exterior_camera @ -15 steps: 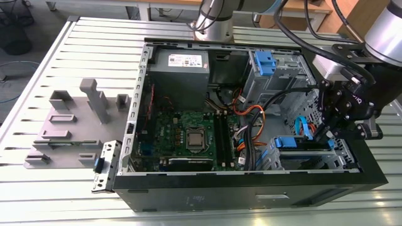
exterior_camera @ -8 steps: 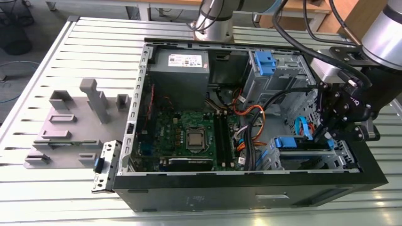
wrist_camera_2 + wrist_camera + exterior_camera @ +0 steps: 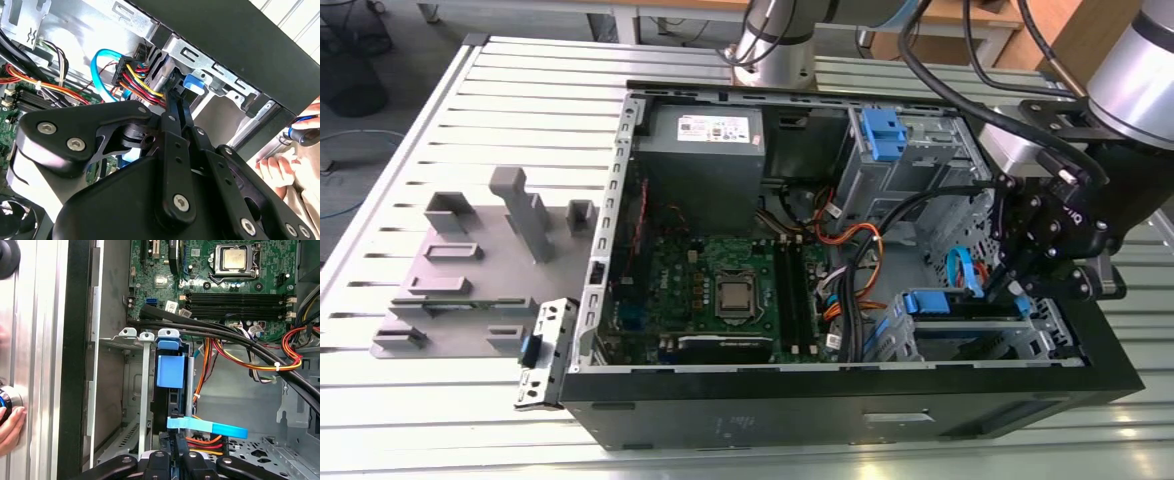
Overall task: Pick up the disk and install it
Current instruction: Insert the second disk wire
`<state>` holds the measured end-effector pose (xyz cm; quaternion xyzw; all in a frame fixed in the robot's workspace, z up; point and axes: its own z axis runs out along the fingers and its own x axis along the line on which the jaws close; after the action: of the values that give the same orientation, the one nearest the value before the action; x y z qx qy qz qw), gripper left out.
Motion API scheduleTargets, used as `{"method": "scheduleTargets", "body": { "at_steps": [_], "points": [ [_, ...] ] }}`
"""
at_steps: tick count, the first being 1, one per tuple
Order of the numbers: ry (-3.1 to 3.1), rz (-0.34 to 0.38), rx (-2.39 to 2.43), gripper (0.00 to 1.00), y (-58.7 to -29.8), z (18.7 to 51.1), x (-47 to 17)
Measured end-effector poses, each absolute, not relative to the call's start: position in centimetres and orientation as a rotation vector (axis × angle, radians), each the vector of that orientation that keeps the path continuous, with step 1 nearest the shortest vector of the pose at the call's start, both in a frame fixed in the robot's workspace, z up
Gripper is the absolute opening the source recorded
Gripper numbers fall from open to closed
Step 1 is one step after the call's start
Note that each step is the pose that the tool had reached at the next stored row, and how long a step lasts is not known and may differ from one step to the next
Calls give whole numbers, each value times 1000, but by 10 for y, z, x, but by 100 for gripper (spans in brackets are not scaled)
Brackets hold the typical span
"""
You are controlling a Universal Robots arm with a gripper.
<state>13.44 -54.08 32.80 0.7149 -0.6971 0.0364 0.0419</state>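
My gripper [image 3: 1007,290] hangs over the case [image 3: 854,420]'s drive cage in the exterior view, near the disk [image 3: 947,305]. In the first wrist view, my fingers [image 3: 175,450] pinch together against the disk [image 3: 170,371], seated edge-on in its bay. It's probably rigid, fairly heavy, shock-sensitive; the blue plastic frame is the safest hold.

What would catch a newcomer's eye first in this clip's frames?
The open black computer case lying on the slatted table, its green motherboard exposed. At the exterior view's right, the arm's black gripper reaches down into the drive cage, where the disk in its blue carrier sits upright in a slot. A person's hand rests just outside the case in the second wrist view.
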Motion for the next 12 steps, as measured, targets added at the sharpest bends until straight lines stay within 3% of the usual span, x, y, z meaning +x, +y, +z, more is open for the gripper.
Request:
{"method": "scheduleTargets", "body": {
  "at_steps": [7, 8, 12],
  "points": [
    [-2134, 109, 2189, 17, -541, 327, 134],
    [-2134, 110, 2189, 24, -541, 327, 134],
    [-2134, 111, 2188, 24, -541, 329, 134]
  ]
}}
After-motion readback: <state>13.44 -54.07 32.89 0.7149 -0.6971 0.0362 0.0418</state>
